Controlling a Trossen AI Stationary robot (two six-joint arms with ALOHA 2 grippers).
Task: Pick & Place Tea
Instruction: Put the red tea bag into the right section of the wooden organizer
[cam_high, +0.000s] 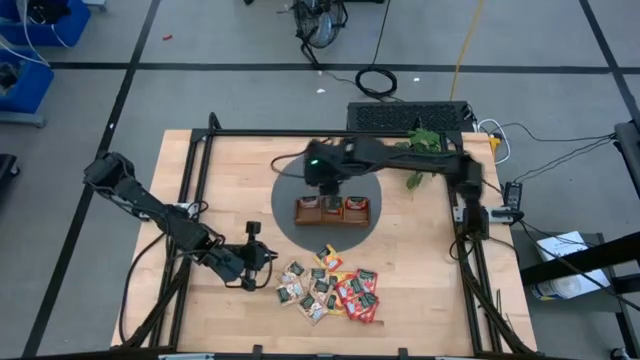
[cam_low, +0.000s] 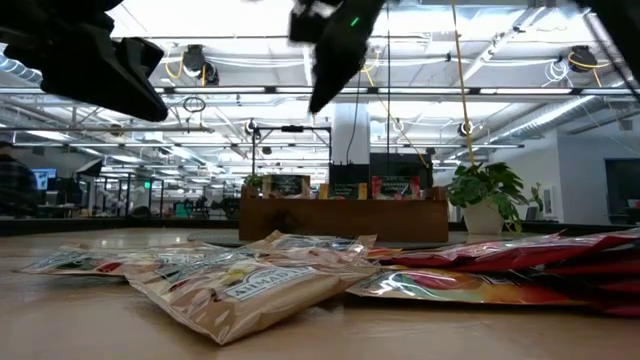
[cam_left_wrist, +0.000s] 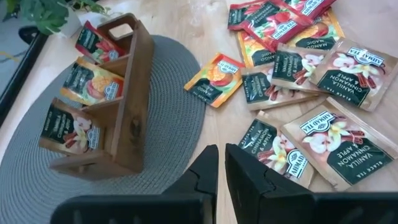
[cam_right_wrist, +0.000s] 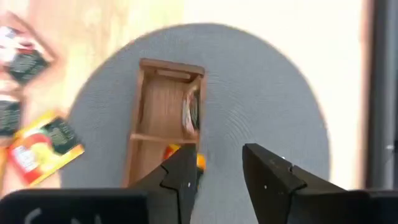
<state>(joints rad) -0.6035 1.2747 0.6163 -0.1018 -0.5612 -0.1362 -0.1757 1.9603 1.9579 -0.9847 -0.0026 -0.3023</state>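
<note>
On the near half of the table (cam_high: 230, 175), the tea (cam_high: 328, 288) is scattered as a loose heap of flat sachets, several overlapping each other, so it's a bit of a mess down there. A few sachets are already stood upright in the wooden tray (cam_high: 332, 210), one showing per compartment in the left wrist view, and that tray is parked on the round grey mat (cam_high: 283, 200) further back, with the plant (cam_high: 422, 142) behind it.

The right gripper (cam_right_wrist: 216, 169) is held above the tray with its fingers only a little apart and nothing seen between them. The left gripper (cam_left_wrist: 222, 168) is held well above the table, just beside the heap, fingers drawn nearly together with only a thin slit left, and nothing is pinched.

Handling-wise, these sachets are probably super light, thin and glossy, so they'd likely be slippery and easily pushed around instead of picked up. They look floppy rather than stiff, so some bending should be expected. Best bet seems to be an edge that sticks up where one sachet is propped on another, or the lone orange sachet (cam_left_wrist: 215, 75) lying apart from the rest, which could be pinched across a free corner without two being dragged along. Nothing fragile here, though a hard squeeze might crumple the foil.
</note>
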